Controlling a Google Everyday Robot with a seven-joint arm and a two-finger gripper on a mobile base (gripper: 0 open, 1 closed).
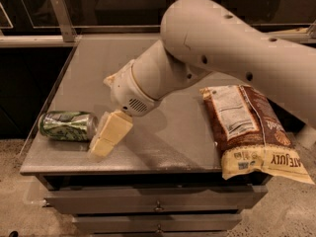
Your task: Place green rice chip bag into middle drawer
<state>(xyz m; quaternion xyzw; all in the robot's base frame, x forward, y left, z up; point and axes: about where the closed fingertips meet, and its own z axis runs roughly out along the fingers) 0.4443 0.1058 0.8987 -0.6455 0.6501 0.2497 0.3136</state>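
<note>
The green rice chip bag (66, 125), shiny green with silver ends, lies on its side near the left front of the grey cabinet top (173, 147). My gripper (109, 135), cream-coloured, hangs from the big white arm (207, 48). It sits low over the top, just right of the bag and close to touching it. The middle drawer (123, 224), a flat grey front with a small knob (159, 227), is shut below the top drawer (113, 200).
A large brown snack bag (247, 127) lies at the right front and overhangs the edge. A metal rail and dark glass run along the back. The floor is speckled concrete.
</note>
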